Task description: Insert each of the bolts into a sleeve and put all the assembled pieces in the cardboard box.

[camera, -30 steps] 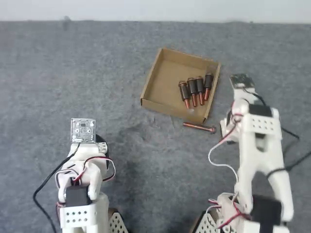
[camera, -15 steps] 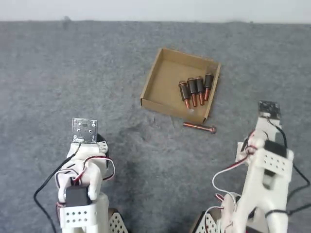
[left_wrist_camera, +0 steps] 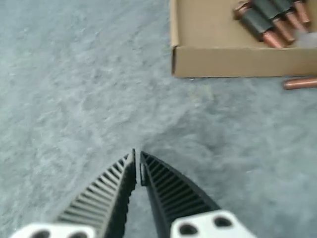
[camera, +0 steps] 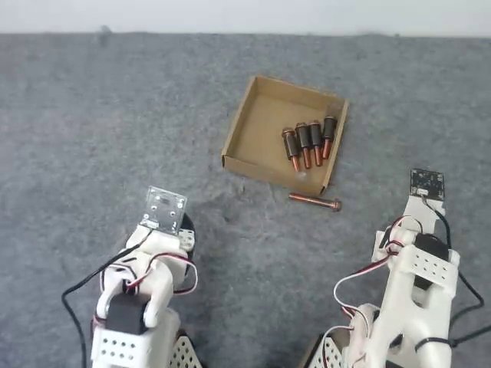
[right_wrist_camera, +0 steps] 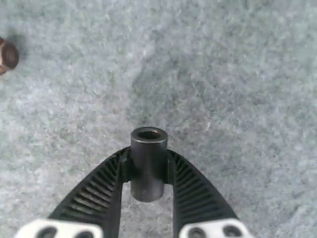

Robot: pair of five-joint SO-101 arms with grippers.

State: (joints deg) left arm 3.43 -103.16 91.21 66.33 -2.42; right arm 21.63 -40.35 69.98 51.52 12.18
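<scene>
The cardboard box (camera: 253, 126) stands at the table's middle back, with several bolt-and-sleeve pieces (camera: 308, 142) lying side by side inside. One bare copper bolt (camera: 314, 202) lies on the cloth just outside the box's near wall. My right gripper (right_wrist_camera: 148, 157) is shut on a black sleeve (right_wrist_camera: 148, 148), held upright with its bore facing the camera; the bolt's head (right_wrist_camera: 7, 55) shows off to one side. My left gripper (left_wrist_camera: 137, 156) is shut and holds nothing, low over the cloth, pointing toward the box (left_wrist_camera: 233, 62) and the bolt (left_wrist_camera: 299, 83).
Grey cloth covers the whole table. The left arm (camera: 146, 284) stands at the near left and the right arm (camera: 418, 276) at the near right, with open cloth between them and the box. A pale wall edge runs along the back.
The right arm has drawn back from beside the box to the near right. The left arm has swung a little to the right, toward the box.
</scene>
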